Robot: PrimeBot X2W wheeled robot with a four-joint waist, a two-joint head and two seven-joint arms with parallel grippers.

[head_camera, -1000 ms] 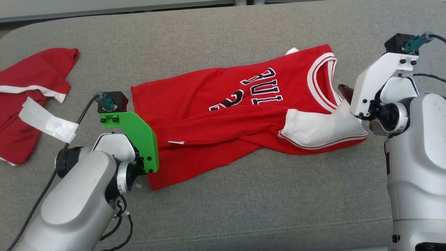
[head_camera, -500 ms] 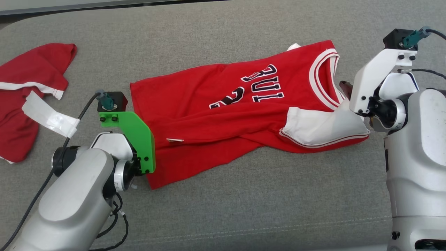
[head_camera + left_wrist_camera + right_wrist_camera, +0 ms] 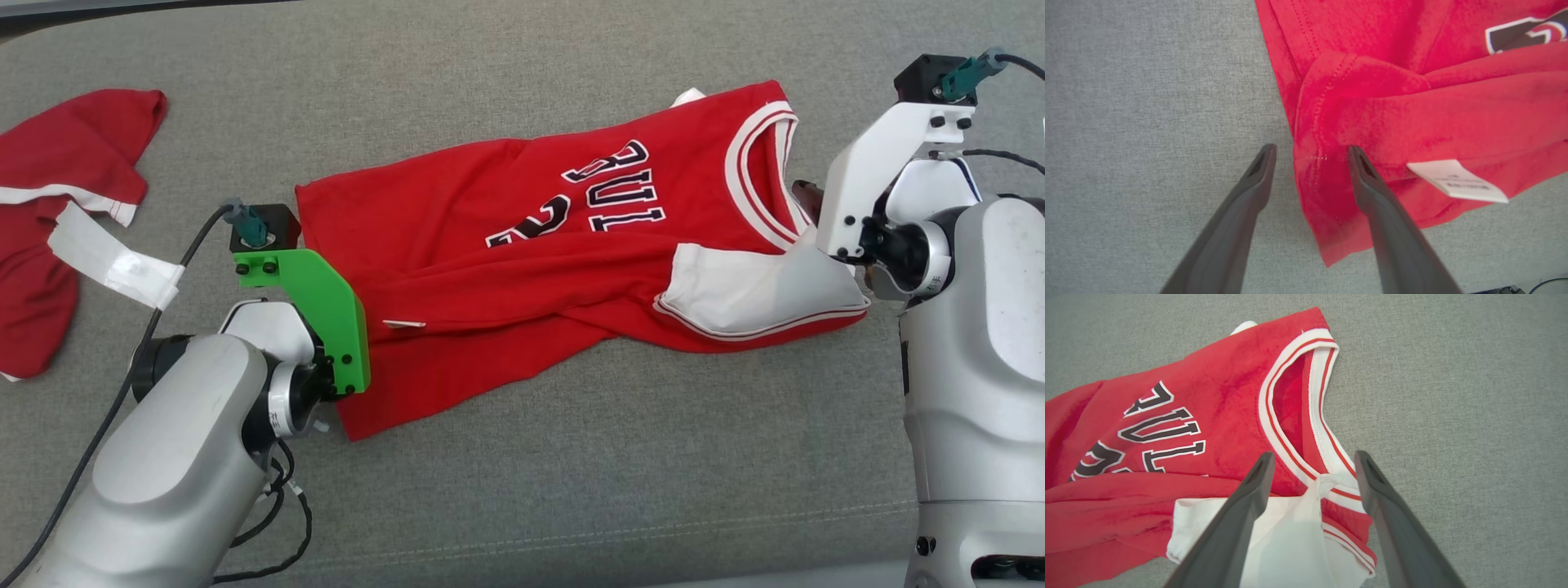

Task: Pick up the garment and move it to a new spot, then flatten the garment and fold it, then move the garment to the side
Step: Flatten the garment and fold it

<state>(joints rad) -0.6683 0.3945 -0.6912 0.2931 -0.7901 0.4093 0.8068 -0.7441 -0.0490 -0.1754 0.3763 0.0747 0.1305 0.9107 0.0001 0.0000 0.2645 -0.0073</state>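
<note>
Here, a red basketball jersey (image 3: pixel 522 269) lies rumpled lengthwise across a grey fabric surface (image 3: pixel 571 490), collar toward the robot's right and hem toward its left. The dark lettering (partly swallowed by a fold) faces up.

The left gripper (image 3: pixel 1311 149) stands at the hem end with its fingers apart. In the left wrist view one finger lies over bare grey cloth and the other over red fabric, with the stitched hem edge between them. Whether the tips touch the cloth cannot be told. A white care label (image 3: pixel 1457 185) pokes out of the folded layers just beside that finger.

The right gripper (image 3: pixel 1313 455) is at the collar end, fingers likewise spread wide. They straddle the striped neckline trim and a white panel (image 3: pixel 1274 539) that bunches between them.

In the head view a green bracket (image 3: pixel 314 314) on the left wrist covers the hem corner, and a white bracket (image 3: pixel 865 180) on the right wrist sits by the shoulder. Well apart at the far left, a second red garment (image 3: pixel 33 310) with white trim lies in a heap, a strip of white tape (image 3: pixel 110 265) on the left arm's cable beside it.
</note>
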